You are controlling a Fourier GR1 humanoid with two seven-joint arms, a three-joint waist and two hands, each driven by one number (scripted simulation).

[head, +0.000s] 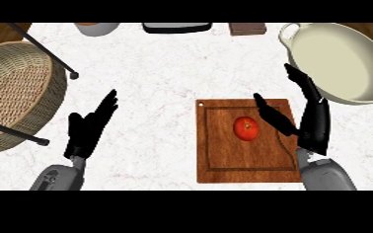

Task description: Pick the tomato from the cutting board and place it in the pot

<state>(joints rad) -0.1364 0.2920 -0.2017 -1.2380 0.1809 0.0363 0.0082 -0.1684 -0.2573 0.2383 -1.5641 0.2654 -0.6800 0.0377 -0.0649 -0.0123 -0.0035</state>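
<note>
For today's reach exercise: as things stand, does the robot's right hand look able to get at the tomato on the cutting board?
Probably yes. The right hand is open beside the tomato, its thumb close by, and nothing stands between them on the cutting board.

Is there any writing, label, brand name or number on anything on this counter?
None can be read. The red tomato, brown wooden cutting board, cream pot and woven wicker basket carry no text. The things cut off along the top edge show no lettering either.
</note>
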